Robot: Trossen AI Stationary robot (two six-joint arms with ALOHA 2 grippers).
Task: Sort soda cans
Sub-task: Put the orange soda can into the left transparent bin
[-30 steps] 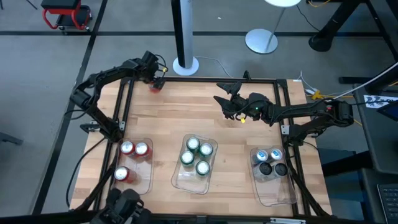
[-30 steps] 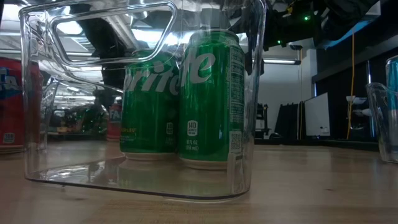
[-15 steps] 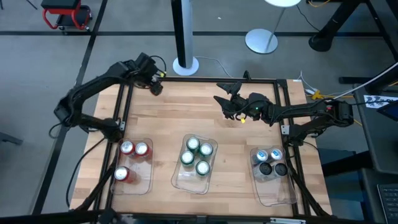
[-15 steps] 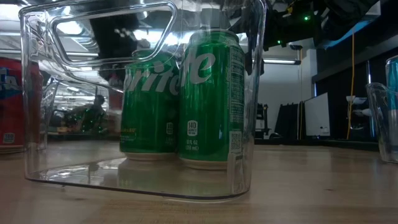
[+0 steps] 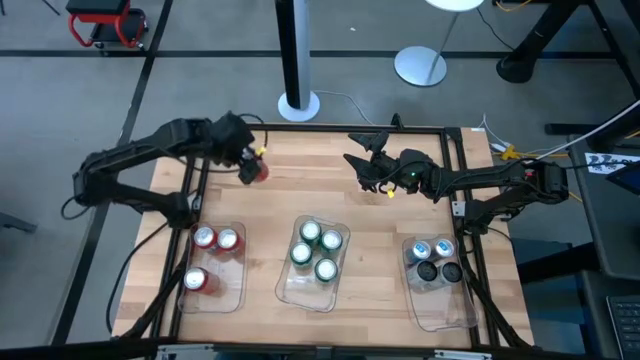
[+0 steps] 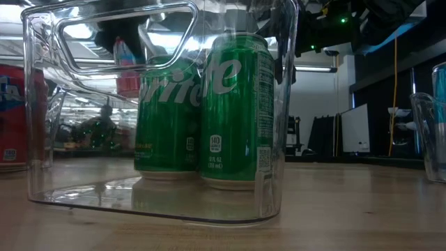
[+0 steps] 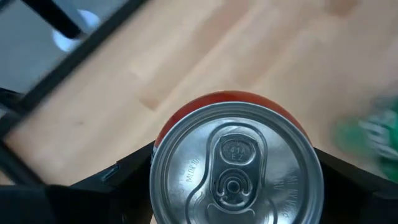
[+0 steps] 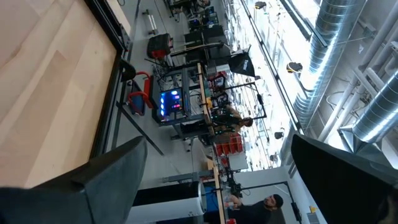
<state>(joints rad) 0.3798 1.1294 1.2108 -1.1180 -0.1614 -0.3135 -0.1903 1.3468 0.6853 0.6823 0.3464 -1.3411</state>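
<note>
A red can (image 5: 259, 171) is gripped by the left gripper (image 5: 252, 168) above the far left part of the wooden table (image 5: 300, 190), its sides pinched between the two dark fingers (image 7: 112, 186), so that it can be judged ready to be carried toward the tray (image 5: 237, 286) at the near left, where three red cans (image 5: 214, 240) are already kept together with room beside them. In the left wrist view the can's silver top (image 7: 235, 167) is seen as a smooth round disc with a pull tab, and the red wall is curved and glossy beneath it. Four green cans (image 5: 316, 250) are grouped in the middle tray (image 6: 42, 125), whose clear rigid plastic walls and cut-out handle are plain in the low view. The last tray (image 5: 455, 305), at the near right, is filled with two silver-blue cans (image 5: 432, 249) and two dark ones (image 5: 439, 270), so the two colours share one tray. The right gripper (image 5: 357, 150) is held empty over the far middle of the table with its fingers wide apart, apparently waiting. The table is made of pale planks framed in black bars.
</note>
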